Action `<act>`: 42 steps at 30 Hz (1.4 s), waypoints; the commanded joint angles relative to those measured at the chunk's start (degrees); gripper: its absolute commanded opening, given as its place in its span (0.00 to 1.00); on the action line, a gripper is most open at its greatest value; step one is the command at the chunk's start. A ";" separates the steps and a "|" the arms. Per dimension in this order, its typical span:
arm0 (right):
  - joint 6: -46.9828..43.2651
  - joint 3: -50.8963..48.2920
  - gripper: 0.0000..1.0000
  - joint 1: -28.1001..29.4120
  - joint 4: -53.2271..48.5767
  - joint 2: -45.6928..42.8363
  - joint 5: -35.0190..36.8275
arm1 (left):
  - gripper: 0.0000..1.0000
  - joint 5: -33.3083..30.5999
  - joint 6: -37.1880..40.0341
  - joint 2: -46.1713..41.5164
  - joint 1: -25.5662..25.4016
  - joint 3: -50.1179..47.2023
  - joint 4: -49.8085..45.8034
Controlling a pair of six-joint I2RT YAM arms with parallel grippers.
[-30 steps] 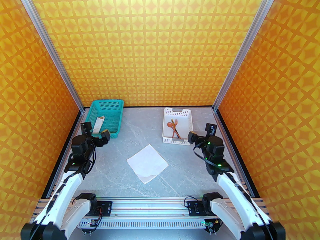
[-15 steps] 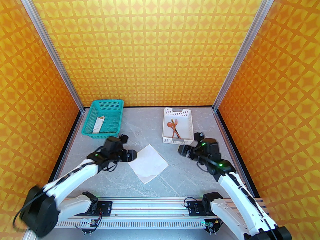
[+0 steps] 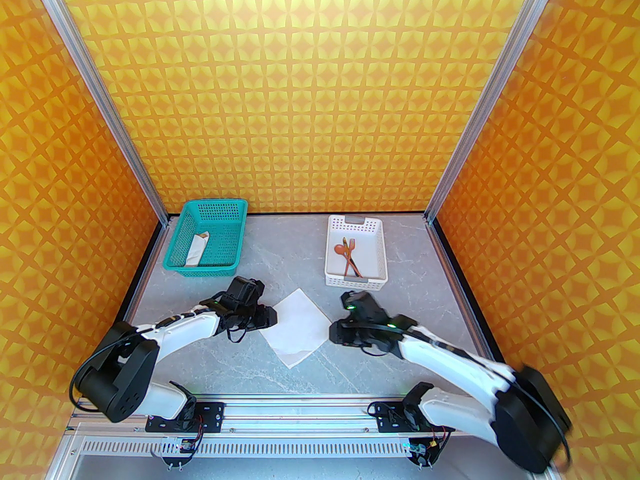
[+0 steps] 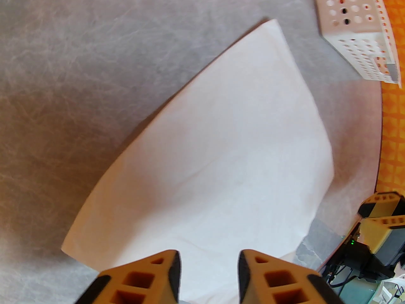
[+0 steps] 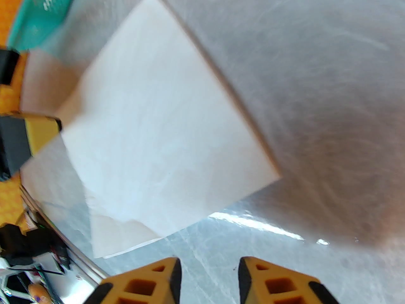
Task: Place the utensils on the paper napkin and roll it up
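The white paper napkin (image 3: 295, 324) lies flat as a diamond in the middle of the table, its near corner curled over (image 5: 120, 239). My left gripper (image 3: 270, 316) hovers low over its left corner, fingers a little apart with nothing between them (image 4: 208, 260). My right gripper (image 3: 335, 333) sits just off the right corner over bare table, also slightly open and holding nothing (image 5: 208, 264). The utensils (image 3: 349, 257), a reddish-brown spoon, an orange fork and a knife, lie together in the white basket (image 3: 332, 274).
A teal basket (image 3: 176, 248) at the back left holds a slim white paper tube (image 3: 196, 249). Orange patterned walls close in the left, right and back sides. Grey marbled tabletop (image 3: 280, 268) lies between the two baskets.
Both arms swung in from beside the baskets to the napkin's left and right corners. Both pairs of fingers narrowed from wide open.
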 commanded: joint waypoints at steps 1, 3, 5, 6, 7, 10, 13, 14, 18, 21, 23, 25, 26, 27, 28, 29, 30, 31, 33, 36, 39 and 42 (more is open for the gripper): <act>-0.48 4.74 0.25 1.97 3.29 5.23 6.59 | 0.29 -1.77 0.20 1.39 -0.46 1.81 0.20; -1.43 6.42 0.21 2.44 3.04 7.88 8.97 | 0.28 -2.11 0.43 1.78 -0.46 1.89 -0.23; -2.07 7.63 0.16 2.54 2.65 10.33 10.70 | 0.27 -2.29 0.63 2.11 -0.46 1.81 -0.61; -2.54 8.13 0.15 2.54 2.68 11.54 11.22 | 0.27 -2.27 0.56 2.19 -0.41 1.65 -0.73; -2.90 8.50 0.13 2.54 2.69 12.70 11.64 | 0.27 -2.28 0.56 2.24 -0.46 1.49 -0.83; -3.84 9.25 0.07 2.54 3.02 15.62 12.17 | 0.26 -2.29 0.39 2.23 -0.54 0.65 -0.91; -4.14 9.78 0.03 2.54 3.04 17.85 12.52 | 0.26 -2.37 -0.18 1.90 -0.54 -0.36 -1.13; -4.23 9.83 0.03 2.54 3.12 18.31 12.44 | 0.26 -2.37 -0.32 1.73 -0.56 -0.70 -1.18; -5.06 10.13 0.02 2.54 3.31 19.79 13.03 | 0.26 -2.37 -0.94 1.54 -0.89 -2.07 -1.46; -6.19 10.66 0.02 2.54 3.21 20.83 13.23 | 0.26 -2.37 -1.49 1.45 -1.31 -3.04 -1.50; -7.15 11.05 0.02 2.54 3.27 21.37 13.38 | 0.25 -2.37 -1.88 1.34 -1.55 -3.67 -1.56; -8.83 11.53 0.02 2.54 3.88 21.90 13.34 | 0.25 -2.37 -2.50 1.02 -1.85 -4.47 -1.46; -9.86 11.82 0.02 2.54 4.08 22.18 13.28 | 0.25 -2.49 -2.88 0.89 -2.04 -4.82 -1.44; -11.22 12.43 0.02 2.54 4.01 22.59 13.18 | 0.25 -2.52 -3.24 0.58 -2.28 -5.30 -1.27; -12.72 13.10 0.03 2.54 3.89 23.20 12.99 | 0.25 -2.58 -3.64 0.31 -2.47 -5.72 -1.20; -13.85 13.78 0.03 2.54 3.79 23.66 12.76 | 0.25 -2.78 -4.01 0.02 -2.73 -6.12 -1.29; -15.66 14.98 0.03 2.54 3.07 24.57 12.98 | 0.25 -3.12 -4.41 -0.41 -2.91 -6.55 -1.39; -17.27 16.03 0.03 2.54 2.43 25.30 13.22 | 0.25 -3.40 -4.90 -0.93 -3.08 -6.99 -1.45; -20.11 17.55 0.03 2.54 2.25 26.40 13.49 | 0.26 -3.91 -5.88 -1.98 -3.39 -7.86 -1.41; -23.03 20.04 0.04 2.54 2.29 28.60 13.17 | 0.27 -4.07 -6.90 -3.32 -3.45 -8.65 -1.03; -23.85 21.82 0.04 2.54 1.90 29.51 13.05 | 0.29 -4.41 -6.86 -4.53 -3.57 -8.09 -1.93; -23.62 22.00 0.06 2.54 1.83 28.31 13.66 | 0.31 -5.73 -6.65 -6.75 -3.55 -7.09 -4.03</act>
